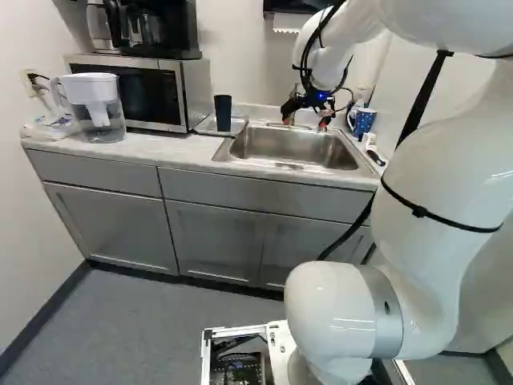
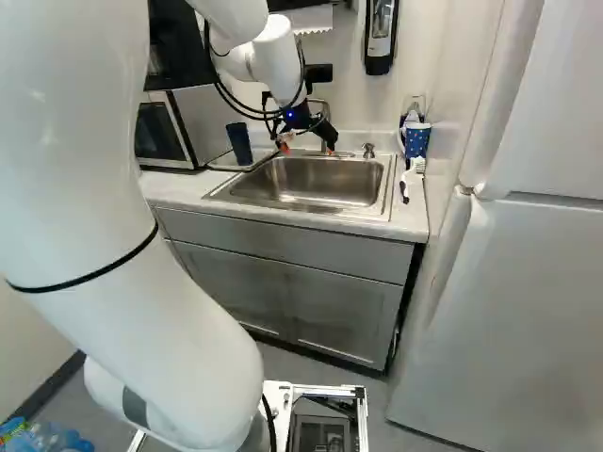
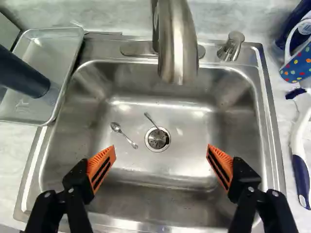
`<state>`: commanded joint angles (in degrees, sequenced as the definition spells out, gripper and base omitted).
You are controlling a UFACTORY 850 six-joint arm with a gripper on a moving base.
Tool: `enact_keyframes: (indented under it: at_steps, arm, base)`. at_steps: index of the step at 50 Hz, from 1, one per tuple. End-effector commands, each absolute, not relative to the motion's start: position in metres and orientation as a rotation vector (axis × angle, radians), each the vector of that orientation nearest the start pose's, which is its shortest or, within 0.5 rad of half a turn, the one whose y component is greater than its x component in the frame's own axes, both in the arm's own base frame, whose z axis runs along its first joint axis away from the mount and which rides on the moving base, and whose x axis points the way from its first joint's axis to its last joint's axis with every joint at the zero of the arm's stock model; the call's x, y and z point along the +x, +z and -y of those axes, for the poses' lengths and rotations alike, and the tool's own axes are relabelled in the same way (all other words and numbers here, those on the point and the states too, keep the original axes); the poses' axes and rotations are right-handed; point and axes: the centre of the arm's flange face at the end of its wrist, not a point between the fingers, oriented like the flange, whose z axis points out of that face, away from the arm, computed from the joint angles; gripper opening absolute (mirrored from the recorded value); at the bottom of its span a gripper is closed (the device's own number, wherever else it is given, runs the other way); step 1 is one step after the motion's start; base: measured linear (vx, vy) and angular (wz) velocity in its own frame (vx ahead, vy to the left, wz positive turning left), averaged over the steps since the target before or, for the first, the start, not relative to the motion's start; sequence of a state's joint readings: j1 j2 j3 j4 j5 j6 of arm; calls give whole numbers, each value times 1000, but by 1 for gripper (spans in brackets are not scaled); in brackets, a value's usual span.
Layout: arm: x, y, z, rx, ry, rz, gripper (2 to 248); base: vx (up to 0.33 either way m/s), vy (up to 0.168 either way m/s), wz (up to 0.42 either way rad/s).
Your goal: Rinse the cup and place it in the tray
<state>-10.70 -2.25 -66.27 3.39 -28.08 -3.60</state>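
My end effector point(image 3: 161, 159) hung over the sink point(image 3: 189, 131), fingers spread wide, holding nothing. The dark cup point(image 1: 223, 112) stood well apart from it, to its left in both base views, past the sink's edge. It was upright, its long axis vertical, inside the metal tray point(image 3: 60, 51). I could not tell whether it had been rinsed; if it had not, I judged the next reach to be sideways, gripping across its upright wall.

The tray sat on the pale table point(image 1: 156, 144) between the microwave point(image 1: 195, 88) and the sink. The faucet point(image 3: 177, 43) arched over the basin, where a small spoon point(image 3: 124, 135) lay near the drain point(image 3: 157, 140). On the sink's other side were a dotted blue mug point(image 2: 416, 139) and, nearer the base, a tall refrigerator point(image 2: 528, 292).
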Motion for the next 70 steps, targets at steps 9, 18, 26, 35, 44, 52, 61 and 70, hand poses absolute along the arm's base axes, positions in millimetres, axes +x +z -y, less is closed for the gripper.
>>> enact_keyframes:
  at_steps: [9,18,26,35,44,52,61,70]
  arm:
    - [508,629,93,-3010,-981,-252,247]
    - [508,629,93,-3010,-981,-252,247]
    - [508,629,93,-3010,-981,-252,247]
    - [508,629,93,-3010,-981,-252,247]
    - [508,629,93,-3010,-981,-252,247]
    - [508,629,93,-3010,-981,-252,247]
    - [508,629,93,-3010,-981,-252,247]
    - [508,629,93,-3010,-981,-252,247]
  base:
    - [0,0,0]
    - [0,0,0]
    - [0,0,0]
    - [0,0,0]
    - [0,0,0]
    - [0,0,0]
    - [0,0,0]
    - [0,0,0]
